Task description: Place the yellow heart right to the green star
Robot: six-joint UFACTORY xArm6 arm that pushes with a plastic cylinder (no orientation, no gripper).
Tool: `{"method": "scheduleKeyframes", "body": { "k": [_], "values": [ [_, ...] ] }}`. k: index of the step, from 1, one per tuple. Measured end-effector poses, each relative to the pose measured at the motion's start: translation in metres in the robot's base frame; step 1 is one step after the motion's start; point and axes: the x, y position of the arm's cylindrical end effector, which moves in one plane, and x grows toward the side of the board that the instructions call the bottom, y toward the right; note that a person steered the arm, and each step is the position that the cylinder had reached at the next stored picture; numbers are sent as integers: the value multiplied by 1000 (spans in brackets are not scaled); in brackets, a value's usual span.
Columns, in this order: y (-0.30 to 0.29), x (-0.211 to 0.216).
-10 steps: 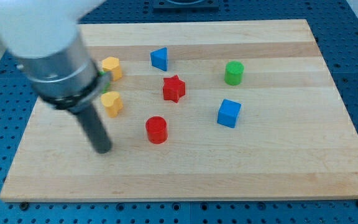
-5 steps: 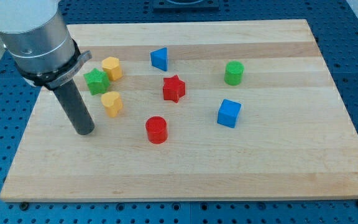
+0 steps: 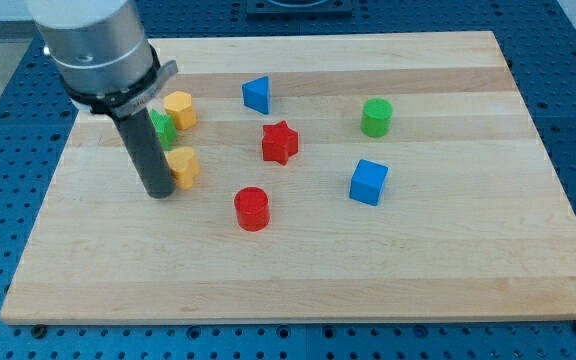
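Nearest us on the pale wooden board (image 3: 298,270) stands the red cylinder block (image 3: 252,209), with the blue cube block (image 3: 368,182) to the view's right. Our arm carries no fingers, only a dark rod; my tip (image 3: 160,193) touches the yellow heart block (image 3: 183,167) on its left. Just behind, the green star block (image 3: 162,128) is partly hidden by the rod. Farther back sit the red star block (image 3: 280,142), yellow hexagonal block (image 3: 179,108), green cylinder block (image 3: 376,117) and blue triangular block (image 3: 257,94).
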Motion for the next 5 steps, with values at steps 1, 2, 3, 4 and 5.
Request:
{"method": "scheduleKeyframes", "body": {
  "k": [1, 2, 3, 4, 5],
  "values": [
    [3, 46],
    [15, 47],
    [28, 13],
    [32, 13],
    [32, 12]
  ]
}}
